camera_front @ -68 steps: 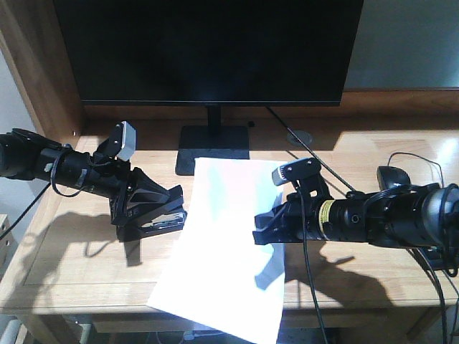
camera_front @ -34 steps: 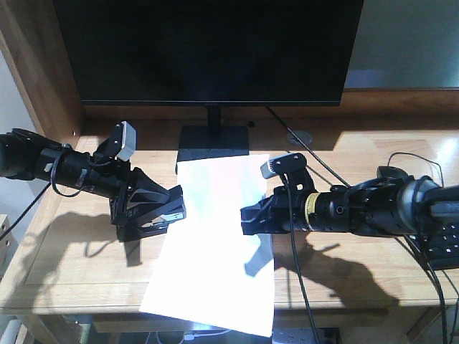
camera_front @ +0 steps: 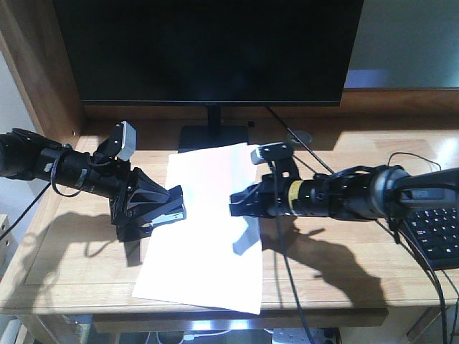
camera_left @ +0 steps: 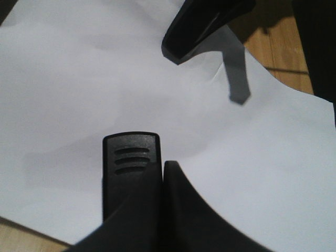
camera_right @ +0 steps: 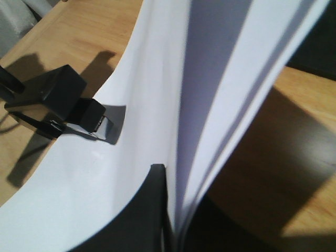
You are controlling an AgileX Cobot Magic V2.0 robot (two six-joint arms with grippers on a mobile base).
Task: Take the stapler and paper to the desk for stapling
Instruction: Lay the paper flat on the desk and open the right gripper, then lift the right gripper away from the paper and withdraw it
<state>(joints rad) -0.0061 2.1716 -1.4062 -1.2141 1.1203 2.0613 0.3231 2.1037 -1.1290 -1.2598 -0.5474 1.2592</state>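
Observation:
The black stapler (camera_front: 159,213) is at the left of the desk (camera_front: 337,265), with my left gripper (camera_front: 152,204) shut on it. Its front end reaches over the left edge of the white paper (camera_front: 204,236). My right gripper (camera_front: 240,206) is shut on the paper's right edge and lifts that side, so the sheets curve down to the desk. In the left wrist view the stapler's grooved top (camera_left: 131,163) sits in my left gripper (camera_left: 160,176) above the paper (camera_left: 79,94). In the right wrist view the paper (camera_right: 157,94) fans out of my right gripper (camera_right: 170,210), and the stapler (camera_right: 86,118) touches its far edge.
A large dark monitor (camera_front: 208,50) on a black stand (camera_front: 214,140) fills the back of the desk. A black keyboard (camera_front: 439,236) lies at the right edge, with cables (camera_front: 416,161) behind it. A wooden side wall (camera_front: 39,64) closes the left. The paper's near edge overhangs the desk front.
My right gripper has carried the paper leftward across the desk, so its left edge now meets the stapler. The left arm and stapler have stayed put. The keyboard has come into view.

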